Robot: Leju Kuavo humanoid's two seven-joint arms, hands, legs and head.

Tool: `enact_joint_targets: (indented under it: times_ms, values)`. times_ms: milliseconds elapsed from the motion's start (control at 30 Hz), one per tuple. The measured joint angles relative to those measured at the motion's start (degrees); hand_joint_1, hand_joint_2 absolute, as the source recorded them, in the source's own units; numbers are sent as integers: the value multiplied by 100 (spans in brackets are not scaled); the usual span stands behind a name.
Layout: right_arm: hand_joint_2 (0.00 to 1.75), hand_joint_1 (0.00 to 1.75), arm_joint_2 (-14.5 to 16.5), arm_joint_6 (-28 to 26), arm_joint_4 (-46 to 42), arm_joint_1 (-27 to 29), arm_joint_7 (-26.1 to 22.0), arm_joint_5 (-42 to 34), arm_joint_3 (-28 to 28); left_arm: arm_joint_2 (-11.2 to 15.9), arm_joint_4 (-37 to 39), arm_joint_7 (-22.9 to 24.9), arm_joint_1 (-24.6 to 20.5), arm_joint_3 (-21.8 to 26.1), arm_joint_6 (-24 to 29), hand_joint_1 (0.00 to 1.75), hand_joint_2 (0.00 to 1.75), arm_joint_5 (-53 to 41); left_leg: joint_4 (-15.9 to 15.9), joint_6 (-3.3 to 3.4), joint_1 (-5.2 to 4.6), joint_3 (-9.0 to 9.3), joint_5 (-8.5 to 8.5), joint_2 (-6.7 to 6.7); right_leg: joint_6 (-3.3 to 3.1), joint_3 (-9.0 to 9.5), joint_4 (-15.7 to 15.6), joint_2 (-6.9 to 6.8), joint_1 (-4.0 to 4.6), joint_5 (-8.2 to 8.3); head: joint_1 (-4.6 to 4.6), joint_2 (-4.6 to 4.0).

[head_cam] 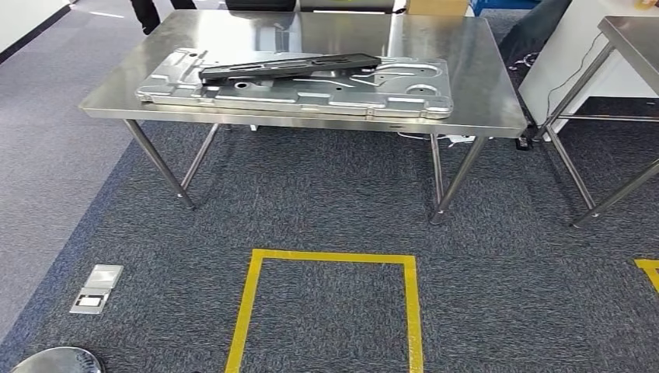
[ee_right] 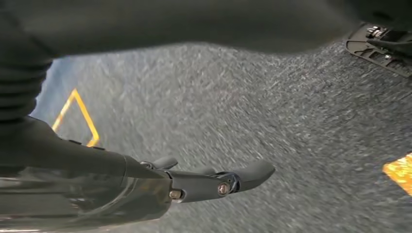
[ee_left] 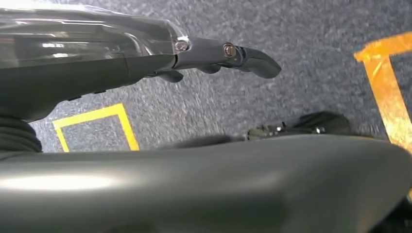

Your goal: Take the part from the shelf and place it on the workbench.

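Observation:
A long black part [head_cam: 289,67] lies across a large grey pressed-metal panel [head_cam: 311,89] on the steel workbench [head_cam: 482,93] ahead of me. My arms hang down. In the left wrist view my left hand [ee_left: 214,56] holds nothing, its dark fingers stretched out over the carpet. In the right wrist view my right hand [ee_right: 214,182] is likewise empty, fingers extended above the floor.
A yellow taped square [head_cam: 330,311] marks the grey carpet in front of the bench. A floor socket box [head_cam: 96,288] sits at lower left. A second steel table [head_cam: 622,47] stands at right, with cables under it. A person's legs [head_cam: 148,12] stand beyond the bench.

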Motion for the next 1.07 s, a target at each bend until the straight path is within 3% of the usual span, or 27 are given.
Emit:
enact_joint_targets:
  times_ms: [300, 433, 533, 733, 833, 1000, 1033, 1067]
  values:
    - [0, 0, -105, 122, 16, 24, 106, 42, 238, -58, 7, -66, 7, -64, -67, 0, 0, -123, 6, 0, -17, 3, 0, 0, -4, 3, -2, 0, -16, 5, 1, 0]
    - [0, 0, -298, 404, 63, 73, 419, 1, 258, -169, 26, -154, -21, -214, -144, 0, 0, -313, 7, 1, -23, 3, 0, 0, -4, 4, -2, -5, -21, 6, 2, 0]
    - [0, 0, -462, 311, 87, 127, 466, -2, 259, -287, 32, -207, -85, -325, -139, 0, 0, -337, 9, 1, -25, 1, 0, 0, -4, 4, -2, -5, -23, 6, 2, 0]
    - [0, 0, -437, -8, 90, 133, 280, 12, 250, -400, 32, -486, -205, -351, 429, 0, 0, -1, 9, 2, -21, 3, 0, 0, -5, 6, -2, -4, -19, 8, 1, 0]
    - [0, 0, -300, 28, 87, 93, 304, -62, 234, -333, 32, -625, -175, -350, 788, 0, 0, 61, 9, 2, -12, 3, 1, 0, -7, 7, -1, -4, -11, 8, 2, 0]
    - [0, 0, -75, -22, 84, 21, 222, -197, 108, 33, 32, -708, -101, -265, 592, 0, 0, 281, 8, 1, -1, 2, 2, 0, -8, 6, 0, -1, 0, 8, 2, 0]
    - [44, 0, -39, -32, 83, 9, 198, -225, 78, 108, 32, -725, -91, -244, 570, 0, 44, 313, 8, 1, -1, 1, 2, 0, -8, 6, 0, -2, 0, 7, 2, 0]
    - [58, 0, -22, -36, 83, 2, 186, -242, 64, 147, 32, -736, -85, -234, 560, 0, 58, 333, 8, 1, -1, 1, 2, 0, -8, 6, 0, -2, 0, 7, 2, 0]
